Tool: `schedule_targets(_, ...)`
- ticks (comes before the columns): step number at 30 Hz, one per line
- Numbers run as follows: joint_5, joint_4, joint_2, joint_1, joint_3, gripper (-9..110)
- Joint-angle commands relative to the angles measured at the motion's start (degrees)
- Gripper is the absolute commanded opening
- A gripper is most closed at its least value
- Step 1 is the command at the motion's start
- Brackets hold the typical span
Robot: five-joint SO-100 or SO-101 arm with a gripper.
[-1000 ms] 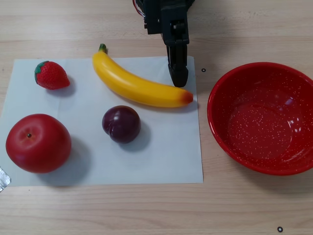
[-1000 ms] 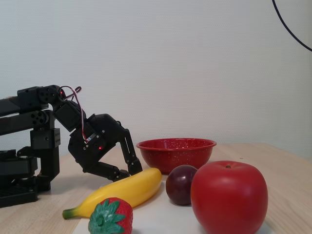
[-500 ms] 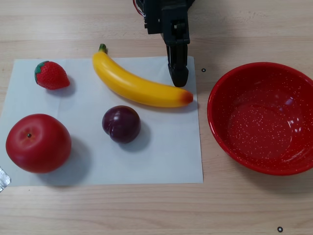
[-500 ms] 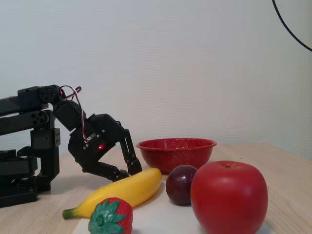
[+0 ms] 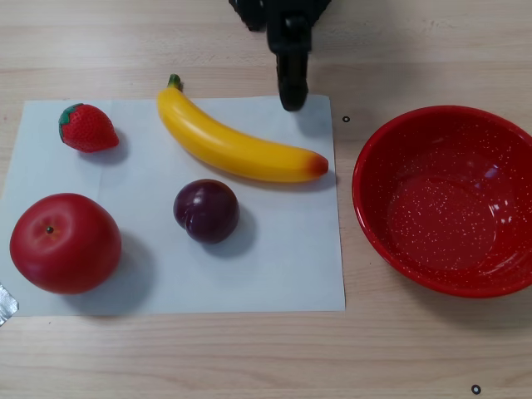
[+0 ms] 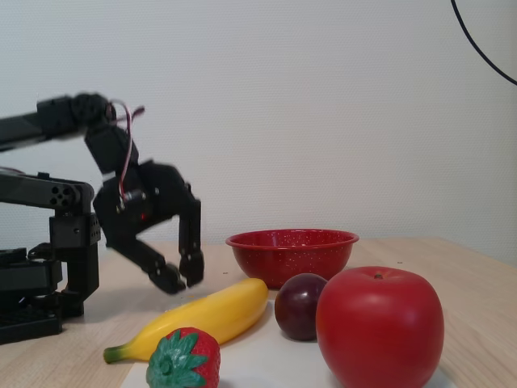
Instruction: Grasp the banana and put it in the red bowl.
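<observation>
Spreading across most of the top view is the wooden counter (image 5: 166, 357), with a sheet of white paper (image 5: 283, 266) laid on it. At the right of that view sits the red bowl (image 5: 376, 224), empty, off the paper's right edge and well apart from the arm. The red apple (image 5: 65, 243) is next in size, at the paper's lower left. The banana (image 5: 233, 145) lies flat on the paper, running diagonally from its green stem at upper left to its orange-red tip, which points toward the bowl. It is untouched.

The gripper (image 6: 182, 279) hangs above the counter just behind the banana's tip end, clear of the fruit; in the fixed view its fingertips are nearly together, holding nothing. The grasp looks not yet made.

To do it well, the arm would probably best come down over the banana's thick middle rather than the tapered tip, with the fingers straddling the fruit across its short width. Glossy plastic is likely to slip, so a centred, square closure matters. A lift high enough to clear the bowl's rim seems wise.

The plum (image 5: 206, 210) sits just below the banana's middle, near enough that a low finger could nudge it. The strawberry (image 5: 86, 127) lies well clear at upper left.
</observation>
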State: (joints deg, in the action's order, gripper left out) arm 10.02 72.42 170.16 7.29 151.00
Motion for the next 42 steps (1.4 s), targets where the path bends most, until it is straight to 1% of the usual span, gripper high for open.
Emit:
schedule_targets(1,0.7,3.6,-3.1,-1.0,-9.3,0)
schedule_targets(8,0.4,11.8,-12.1,-6.2,-22.1,0)
schedule_targets(17,0.3,19.6,-27.2,-15.9,-39.5,0)
schedule_targets(25,0.4,23.4,-38.5,-22.9,-51.2,1)
schedule_targets(30,0.8,25.7,-45.2,-25.2,-54.7,5)
schedule_targets(36,2.3,25.9,-51.2,-24.6,-56.9,13)
schedule_targets(42,2.4,20.6,-53.7,-23.2,-56.3,29)
